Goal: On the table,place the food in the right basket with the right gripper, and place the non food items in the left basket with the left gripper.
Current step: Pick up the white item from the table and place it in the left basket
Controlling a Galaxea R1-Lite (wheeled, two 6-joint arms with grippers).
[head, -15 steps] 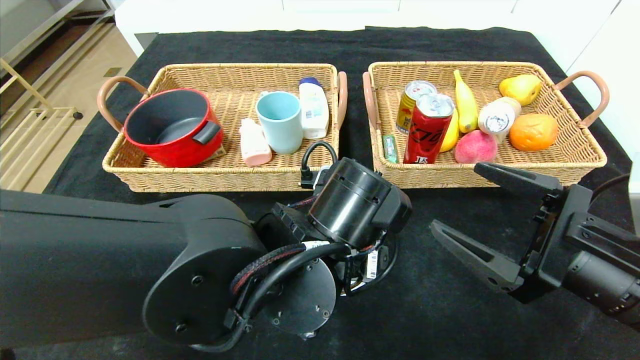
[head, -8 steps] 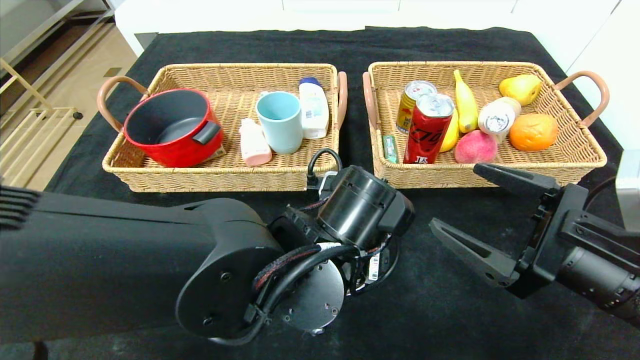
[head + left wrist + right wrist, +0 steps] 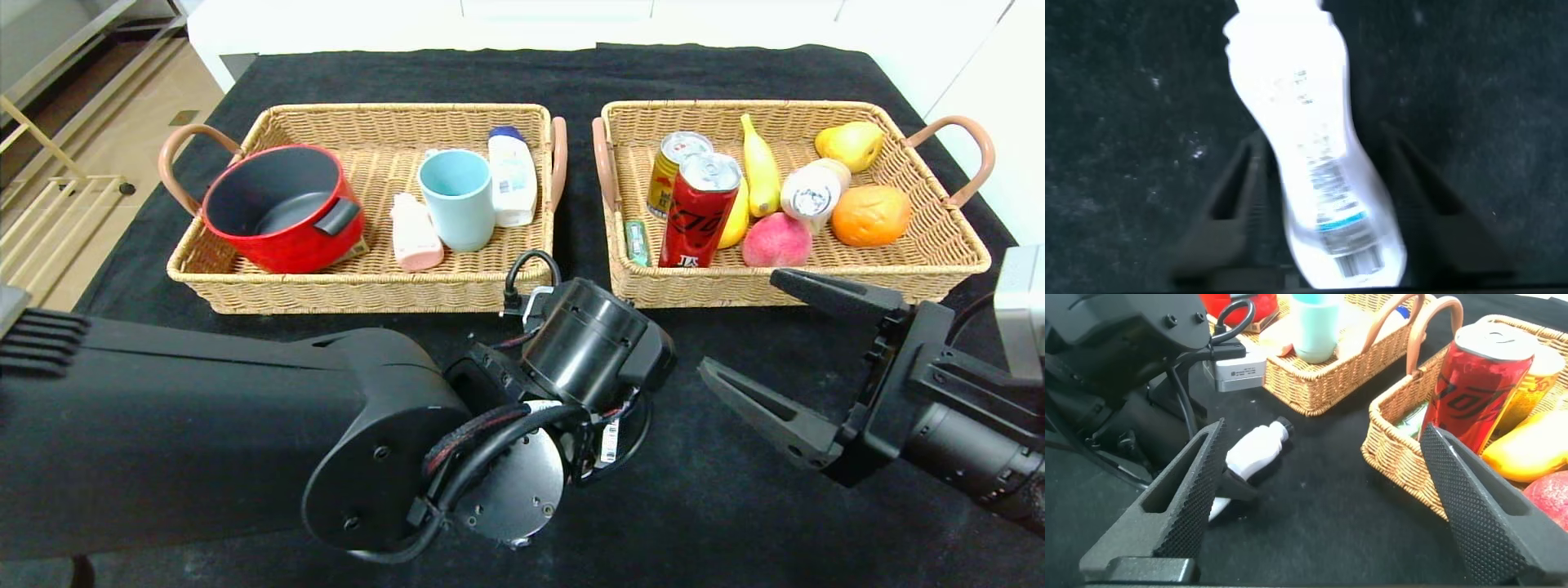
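A white bottle with a dark cap (image 3: 1310, 139) lies on the black tablecloth in front of the gap between the two baskets; it also shows in the right wrist view (image 3: 1256, 449). My left gripper (image 3: 1319, 143) is closing and straddles the bottle, one finger on each side. In the head view the left wrist (image 3: 592, 343) hides both. My right gripper (image 3: 741, 322) is open and empty, hovering in front of the right basket (image 3: 735, 104).
The left basket (image 3: 359, 286) holds a red pot (image 3: 282, 204), a blue cup (image 3: 457, 196) and two bottles. The right basket holds a red can (image 3: 698, 208), a yellow can, bananas, a pear, an orange, a peach and a white bottle.
My left arm has come down slightly over the bottle. My right gripper has shifted slightly left and stays open.
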